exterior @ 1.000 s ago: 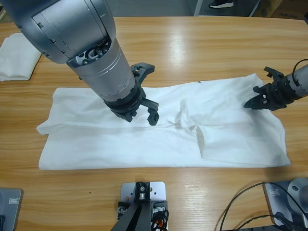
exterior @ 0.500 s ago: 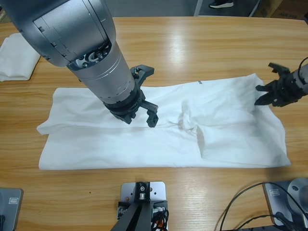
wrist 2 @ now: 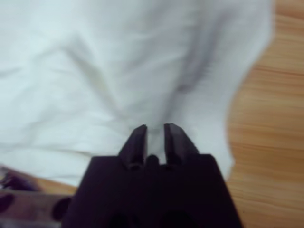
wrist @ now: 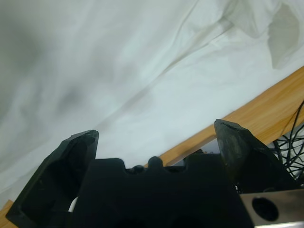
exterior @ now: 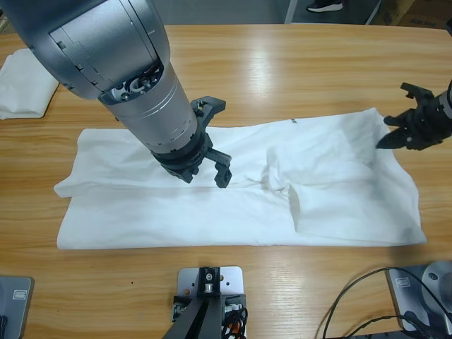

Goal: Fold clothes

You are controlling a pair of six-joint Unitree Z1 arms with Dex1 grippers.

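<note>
Left end effector (exterior: 216, 150) hangs over the middle of the white T-shirt (exterior: 169, 212) with its two black jaws spread wide and nothing between them; the left wrist view (wrist: 156, 137) shows the same fabric beneath the open jaws, with the counter's near edge beyond. One jaw tip points down close to a crease in the cloth, though whether it touches cannot be told. Above it, the big silver arm (exterior: 106, 56) fills the upper left of the high view. Just to that end effector's right the shirt bunches into a small raised wrinkle (exterior: 275, 180). The garment lies spread lengthwise across the wooden counter (exterior: 282, 63), mostly flat. At the shirt's far right corner, the right end effector (exterior: 388, 133) sits at the fabric's upper edge; in the right wrist view (wrist 2: 154, 135) its jaws are nearly pressed together with a thin strip of white cloth seen between them, so it seems to pinch the shirt's edge. A second piece of white cloth (exterior: 25, 85) lies folded at the counter's upper left, well apart from the shirt.
</note>
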